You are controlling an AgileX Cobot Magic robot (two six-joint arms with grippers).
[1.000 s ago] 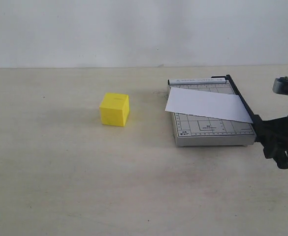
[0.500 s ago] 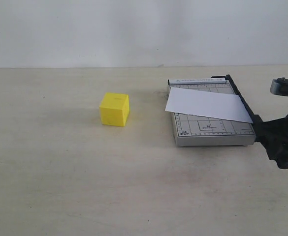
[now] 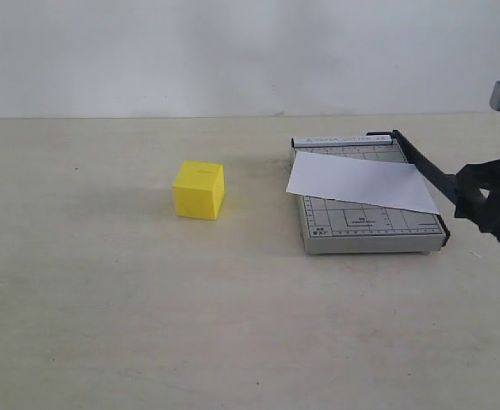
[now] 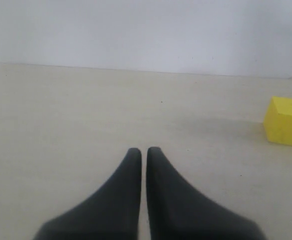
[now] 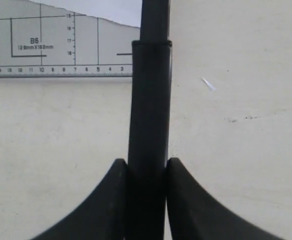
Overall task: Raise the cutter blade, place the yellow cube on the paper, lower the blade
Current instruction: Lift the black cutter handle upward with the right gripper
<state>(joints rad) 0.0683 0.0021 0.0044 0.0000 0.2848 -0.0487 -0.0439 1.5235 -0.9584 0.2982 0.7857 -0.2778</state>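
The grey gridded cutter (image 3: 365, 226) sits right of centre with the white paper (image 3: 361, 181) lying askew across it. Its black cutter blade (image 3: 427, 173) slants up from the far hinge, handle end lifted off the base. My right gripper (image 3: 480, 198) is shut on that handle; in the right wrist view the thick handle (image 5: 148, 125) fills the gap between the fingertips (image 5: 117, 172), gripper midpoint (image 5: 146, 167). The yellow cube (image 3: 199, 190) stands alone on the table to the left, also seen as the yellow cube (image 4: 285, 121) in the left wrist view. My left gripper (image 4: 142, 152) is shut and empty, away from the cube.
A pale wall (image 3: 232, 51) runs behind the beige table (image 3: 147, 325). The cutter's grid and ruler (image 5: 46, 45) show beyond the handle in the right wrist view.
My right gripper has risen with the blade handle in it, so the blade has swung up off the cutter's near edge. Cube, paper and left gripper are unchanged.
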